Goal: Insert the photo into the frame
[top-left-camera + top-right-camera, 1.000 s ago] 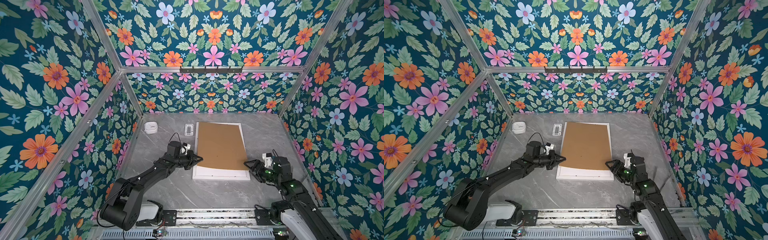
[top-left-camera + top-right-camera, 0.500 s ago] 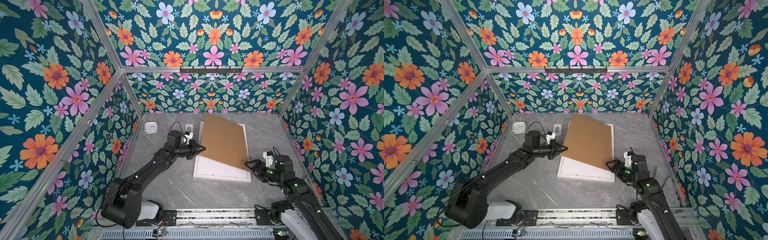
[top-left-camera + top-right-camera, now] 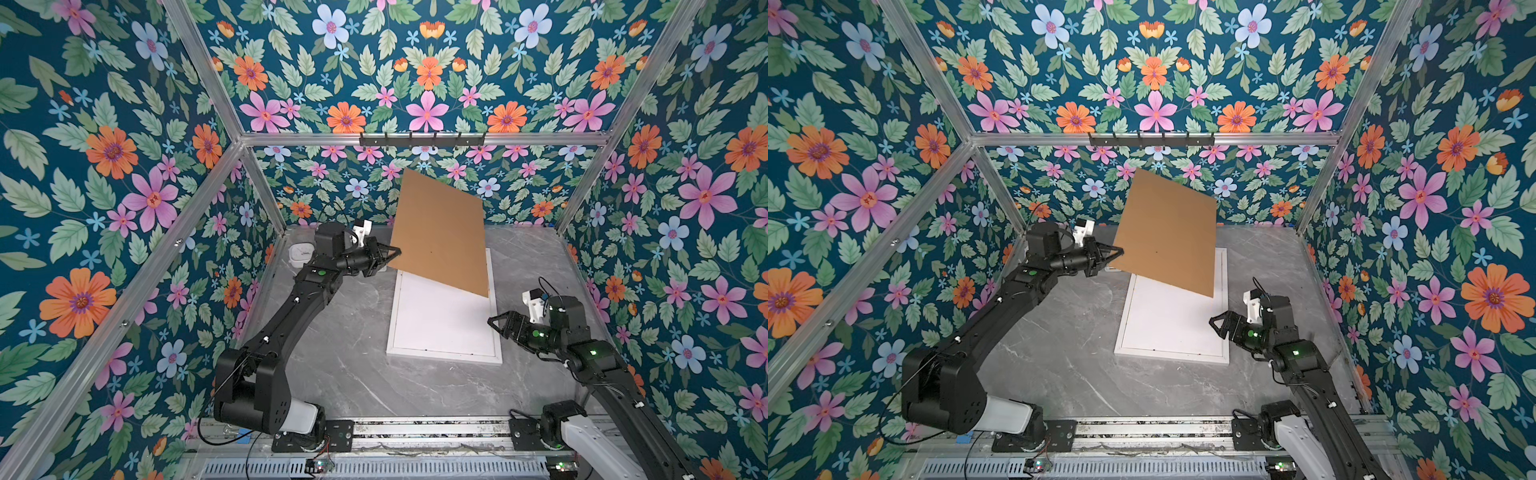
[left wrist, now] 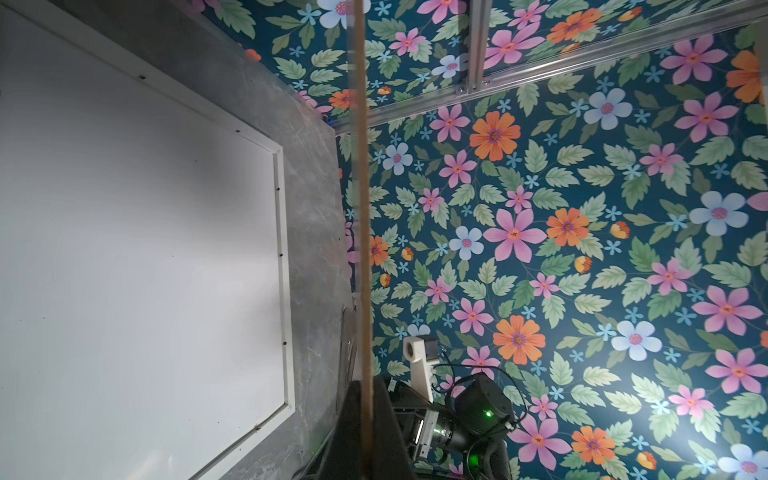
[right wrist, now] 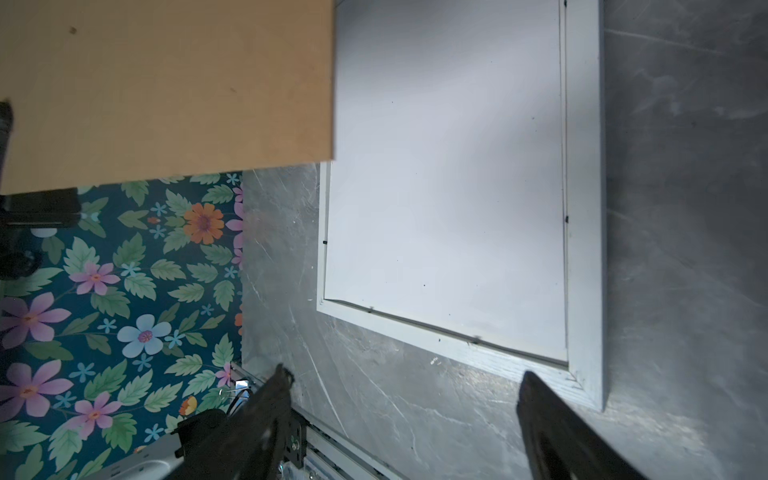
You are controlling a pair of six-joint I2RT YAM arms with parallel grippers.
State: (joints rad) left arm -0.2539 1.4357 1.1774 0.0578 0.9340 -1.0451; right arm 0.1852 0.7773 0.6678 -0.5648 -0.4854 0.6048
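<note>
The white frame [image 3: 442, 358] [image 3: 1171, 358] lies flat mid-table, and a plain white sheet [image 3: 444, 316] fills its opening. The photo is out of view. In both top views my left gripper [image 3: 395, 251] [image 3: 1119, 251] is shut on the left edge of the brown backing board [image 3: 440, 232] [image 3: 1167, 232], holding it tilted steeply above the frame's far half. The left wrist view shows the board edge-on [image 4: 360, 208] between the shut jaws [image 4: 365, 415]. My right gripper [image 3: 494, 322] [image 3: 1216, 322] [image 5: 405, 386] stands open and empty beside the frame's right rim [image 5: 584, 208], near its front corner.
A small white container [image 3: 298, 254] sits at the back left of the table, behind the left arm. A black hook rail [image 3: 422, 139] hangs on the back wall. Floral walls close in three sides, and a metal rail [image 3: 415, 432] runs along the front.
The backing board lay flat on the frame; my left gripper has raised it by its left edge, high and tilted. The right gripper's jaws have spread wider in place.
</note>
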